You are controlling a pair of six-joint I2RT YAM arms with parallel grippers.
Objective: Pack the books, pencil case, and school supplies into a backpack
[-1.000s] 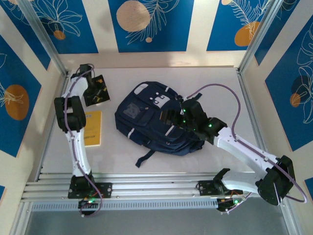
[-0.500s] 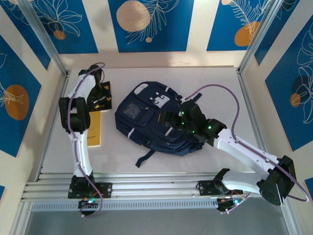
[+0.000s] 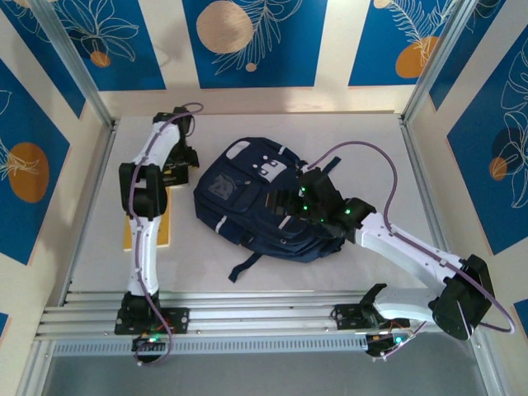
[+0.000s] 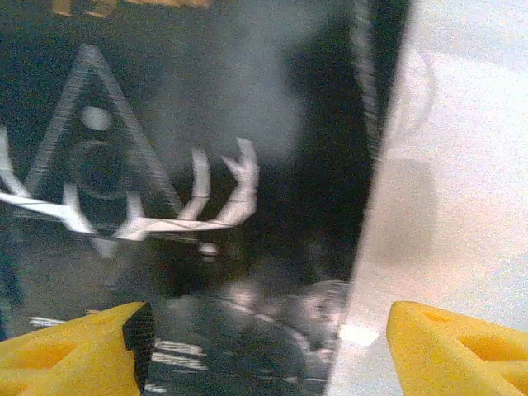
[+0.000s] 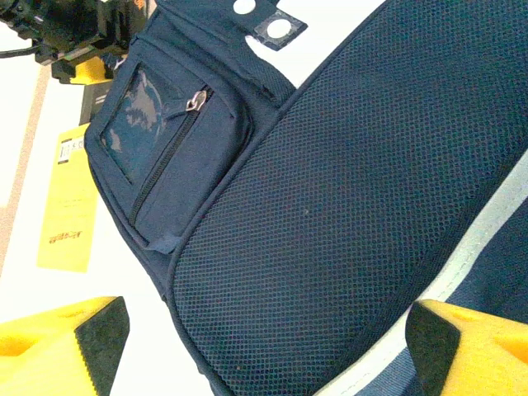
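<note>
With my left gripper (image 4: 264,342) spread wide above the thin black book (image 4: 206,99), closing could just skid off its flat cover.

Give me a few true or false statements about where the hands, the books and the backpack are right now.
1. The left hand is over a black book. True.
2. The right hand grips the yellow book. False: it is open over the backpack; the yellow book lies on the table.
3. The backpack lies mid-table. True.
4. The yellow book is right of the backpack. False: it is left of it.
</note>
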